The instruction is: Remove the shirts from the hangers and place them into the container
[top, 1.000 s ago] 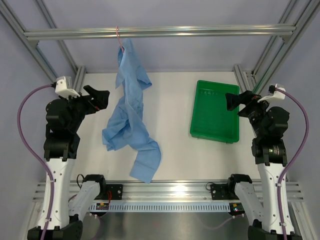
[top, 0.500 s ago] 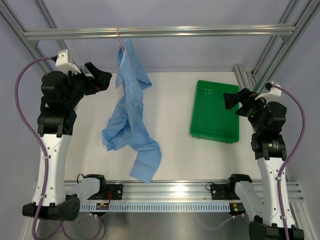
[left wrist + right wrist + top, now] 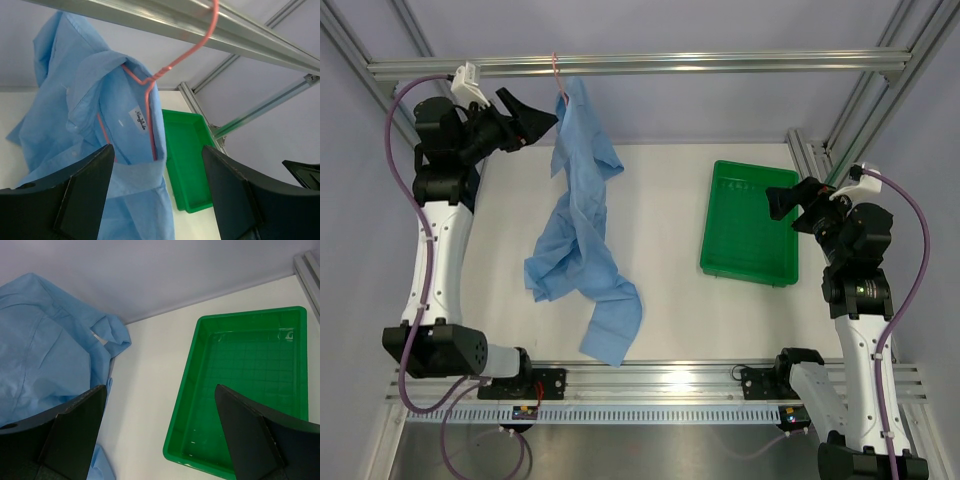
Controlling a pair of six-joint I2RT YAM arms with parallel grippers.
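Note:
A light blue shirt hangs from a pink wire hanger hooked on the top rail, and its lower part lies crumpled on the table. In the left wrist view the hanger runs inside the collar of the shirt. My left gripper is raised just left of the collar, open, with nothing between its fingers. The green tray lies at the right with nothing in it. My right gripper hovers open over the tray's right side, looking down on the tray and the shirt.
An aluminium rail crosses the back at the top and carries the hanger's hook. Slanted frame posts stand at both back corners. White tabletop lies between the shirt and the tray.
My left arm has risen and swung back and to the right, up to the shirt's collar, and its jaws have narrowed a little. The right arm has hardly moved.

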